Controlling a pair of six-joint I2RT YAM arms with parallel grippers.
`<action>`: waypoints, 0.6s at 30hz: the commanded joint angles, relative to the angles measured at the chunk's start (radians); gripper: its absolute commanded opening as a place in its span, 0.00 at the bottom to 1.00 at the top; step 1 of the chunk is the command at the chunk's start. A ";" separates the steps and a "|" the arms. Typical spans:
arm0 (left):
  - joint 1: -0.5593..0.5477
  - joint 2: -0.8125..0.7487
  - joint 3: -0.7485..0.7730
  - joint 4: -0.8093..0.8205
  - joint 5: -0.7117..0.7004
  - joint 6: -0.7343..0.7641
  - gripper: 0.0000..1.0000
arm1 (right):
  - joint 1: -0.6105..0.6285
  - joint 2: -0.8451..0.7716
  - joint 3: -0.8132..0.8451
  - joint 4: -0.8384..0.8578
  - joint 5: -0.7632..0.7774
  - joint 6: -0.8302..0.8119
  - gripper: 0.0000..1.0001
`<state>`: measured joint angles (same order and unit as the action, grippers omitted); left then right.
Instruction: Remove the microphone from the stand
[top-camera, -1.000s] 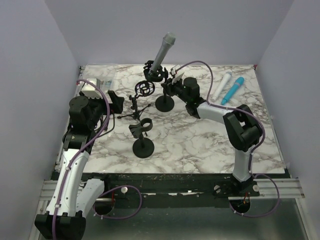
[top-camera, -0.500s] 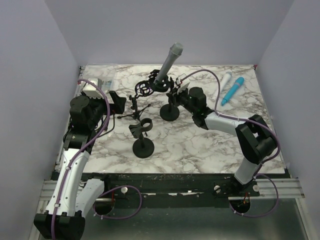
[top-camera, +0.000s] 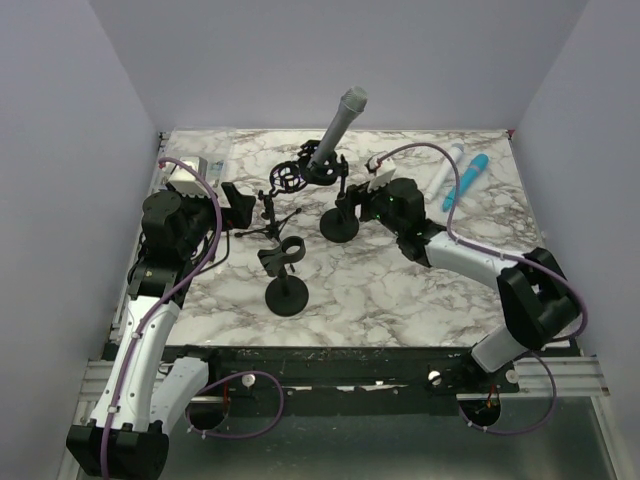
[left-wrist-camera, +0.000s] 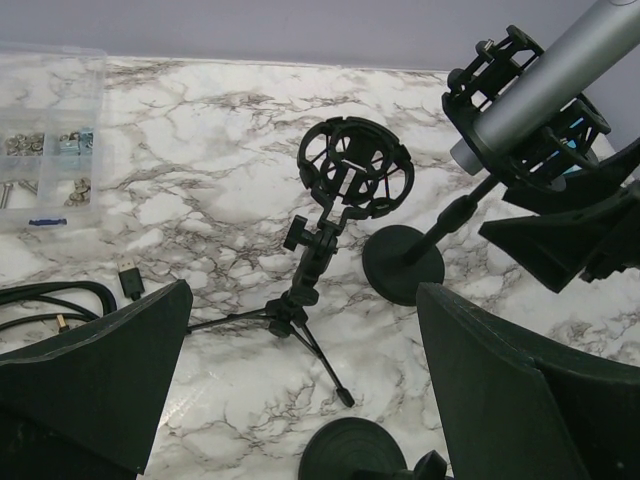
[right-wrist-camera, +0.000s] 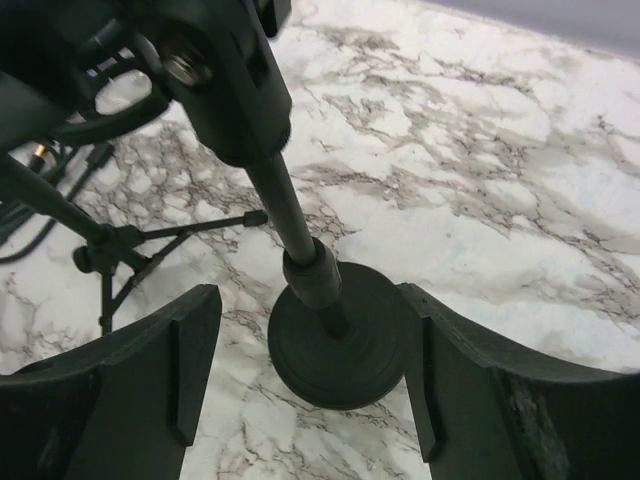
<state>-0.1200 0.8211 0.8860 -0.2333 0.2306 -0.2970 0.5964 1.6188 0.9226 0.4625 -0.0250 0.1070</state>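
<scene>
Marble-pattern table (top-camera: 400, 290), arms bolted at its near edge. Nearest thing on it: a short black stand (top-camera: 285, 282) with a round base and an empty clip on top, standing between the two arms.

Left gripper (top-camera: 238, 207) sits just past that, on the left side. Its jaws are spread wide with nothing between them, and it faces a small tripod stand (left-wrist-camera: 305, 290). The tripod carries an empty round shock mount (left-wrist-camera: 353, 168).

Right gripper (top-camera: 362, 198) comes in from the right at about the same depth. Jaws parted, one finger (right-wrist-camera: 190, 350) on each side of the pole (right-wrist-camera: 290, 225) of the main stand, well above its round base (right-wrist-camera: 335, 345). There is a gap on both sides and no contact visible.

Grey microphone (top-camera: 337, 125) is in the cradle (top-camera: 322, 168) at the top of that pole. It is tilted, with the head pointing up and away toward the back wall. No gripper touches it.

A black cable plug (left-wrist-camera: 128, 275) lies on the marble at the left. A clear parts box (left-wrist-camera: 45, 130) holding small hardware sits at the far left corner. A white microphone (top-camera: 444, 170) and a blue microphone (top-camera: 466, 181) lie side by side at the far right, well apart from the stands.
</scene>
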 joint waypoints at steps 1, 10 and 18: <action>-0.008 -0.010 0.007 0.010 0.026 -0.003 0.99 | 0.006 -0.132 -0.039 -0.062 0.071 0.089 0.78; -0.012 -0.002 0.011 0.008 0.030 -0.001 0.99 | 0.006 -0.243 0.062 -0.129 0.043 0.321 0.82; -0.012 -0.003 0.010 0.008 0.032 0.004 0.99 | 0.006 -0.159 0.248 -0.124 -0.004 0.478 0.80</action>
<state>-0.1268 0.8215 0.8860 -0.2329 0.2398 -0.2962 0.5964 1.4143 1.0893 0.3412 0.0174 0.4789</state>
